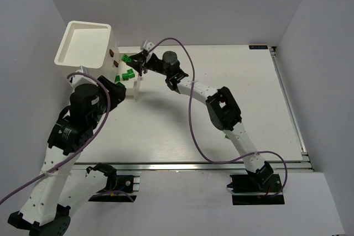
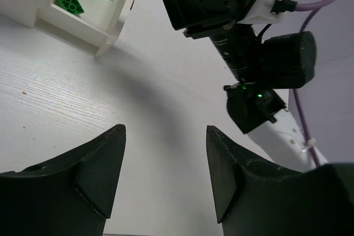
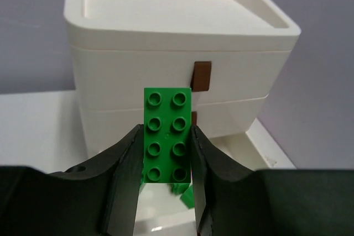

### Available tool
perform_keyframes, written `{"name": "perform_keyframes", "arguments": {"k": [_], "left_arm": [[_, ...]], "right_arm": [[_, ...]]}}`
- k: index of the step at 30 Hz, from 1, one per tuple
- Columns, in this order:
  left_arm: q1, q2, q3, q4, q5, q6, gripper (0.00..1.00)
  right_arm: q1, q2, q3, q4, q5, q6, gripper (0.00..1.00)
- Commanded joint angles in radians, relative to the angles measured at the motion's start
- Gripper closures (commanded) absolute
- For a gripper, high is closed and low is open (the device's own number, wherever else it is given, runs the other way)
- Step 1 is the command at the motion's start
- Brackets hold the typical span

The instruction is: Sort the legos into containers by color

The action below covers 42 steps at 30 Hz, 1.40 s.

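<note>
White table (image 1: 260, 103): matte surface, with a faint grain visible in the left wrist view. Aluminium rail (image 1: 182, 165) runs along the table's near edge. A second metal strip (image 1: 289, 100) runs along its right edge. Small blue label (image 1: 258, 47) at its far right corner. Plain grey walls (image 1: 177, 4) stand left, right and behind the table.

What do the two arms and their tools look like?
The left arm and right arm have white links and black joints. A purple cable runs along each. The left tool and right tool have matte black, wedge-shaped fingers.
</note>
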State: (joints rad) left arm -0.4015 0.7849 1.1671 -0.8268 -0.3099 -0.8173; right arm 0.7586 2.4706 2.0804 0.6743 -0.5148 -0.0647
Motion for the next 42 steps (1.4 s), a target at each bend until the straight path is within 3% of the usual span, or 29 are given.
{"name": "perform_keyframes", "arguments": {"k": [1,9,12,15,19,23,26,29,30,32,35,36,37,39,42], "left_arm": [[0.001,0.001,0.065,-0.057,-0.015,-0.003,0.3],[0.019,-0.074,0.032,-0.086,-0.021,-0.028,0.3],[0.02,-0.091,0.023,-0.097,-0.027,-0.032,0.3],[0.02,-0.102,0.022,-0.106,-0.032,-0.031,0.3],[0.02,-0.122,-0.006,-0.094,-0.028,-0.032,0.3],[0.02,-0.133,-0.05,-0.04,-0.015,-0.033,0.3],[0.02,-0.128,-0.081,0.014,-0.002,-0.016,0.3],[0.02,-0.109,-0.107,0.076,0.017,0.015,0.32],[0.02,-0.102,-0.115,0.096,0.023,0.027,0.33],[0.02,-0.089,-0.148,0.158,0.041,0.064,0.35],[0.02,-0.069,-0.21,0.245,0.086,0.098,0.53],[0.02,-0.065,-0.225,0.267,0.101,0.102,0.66],[0.02,-0.055,-0.239,0.285,0.107,0.106,0.71],[0.02,-0.046,-0.282,0.343,0.118,0.119,0.78],[0.02,-0.023,-0.319,0.406,0.138,0.139,0.8]], "right_arm": [[0.033,0.088,0.061,0.235,0.168,0.025,1.0],[0.067,0.198,0.156,0.214,0.257,-0.029,0.98],[0.07,0.232,0.193,0.194,0.272,-0.056,0.75],[0.071,0.248,0.216,0.189,0.26,-0.081,0.36],[0.07,0.235,0.211,0.182,0.236,-0.09,0.23],[0.061,0.164,0.175,0.176,0.233,-0.055,0.27],[0.044,0.049,0.095,0.151,0.222,-0.032,0.38],[0.001,-0.143,-0.014,-0.003,0.19,0.018,0.78],[-0.016,-0.195,-0.117,-0.098,0.155,0.04,1.0],[-0.088,-0.356,-0.239,-0.18,-0.015,0.054,1.0],[-0.205,-0.537,-0.445,-0.439,-0.299,-0.065,1.0],[-0.225,-0.576,-0.477,-0.553,-0.33,-0.157,1.0],[-0.278,-0.614,-0.523,-0.829,-0.34,-0.395,0.96],[-0.312,-0.715,-0.575,-1.063,-0.304,-0.64,0.68],[-0.407,-0.832,-0.693,-1.408,-0.229,-1.056,0.57]]}}
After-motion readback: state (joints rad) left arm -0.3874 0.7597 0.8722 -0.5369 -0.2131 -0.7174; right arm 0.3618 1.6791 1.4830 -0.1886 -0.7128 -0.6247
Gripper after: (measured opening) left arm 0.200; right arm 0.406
